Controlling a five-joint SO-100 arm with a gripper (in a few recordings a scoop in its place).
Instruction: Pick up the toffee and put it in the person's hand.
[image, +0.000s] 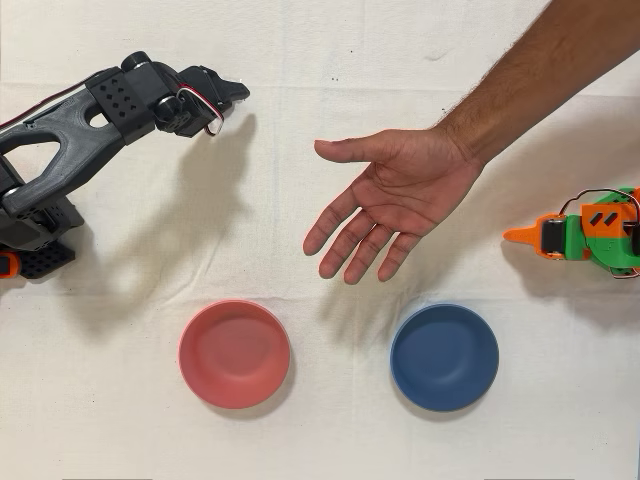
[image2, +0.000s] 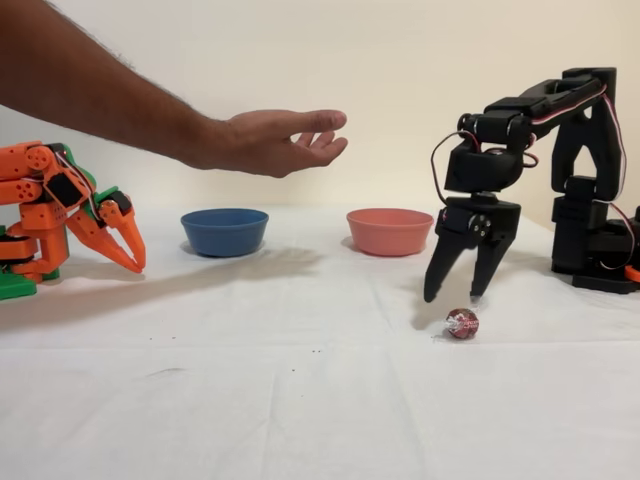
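Fixed view: a counter (image2: 250, 400) covered with a white cloth is seen before a plain pale wall. The black arm's gripper (image2: 453, 294) hangs with its tips pointing down, and its two fingers (image2: 436, 272) are spread apart with nothing held between them. The toffee (image2: 462, 323) lies on the cloth just below the fingertips, close to them but not touched. Behind the fingers and to their left stands a pink bowl (image2: 390, 231), and further left a blue bowl (image2: 224, 231); what is inside them cannot be told from this side.

In the overhead view both the pink bowl (image: 235, 353) and the blue bowl (image: 444, 357) are seen to hold nothing. The person's hand (image: 395, 195) is held palm-up above the cloth, well apart from the gripper (image: 235, 92), with bare cloth between them. An idle orange arm (image: 590, 232) stands at the right edge.
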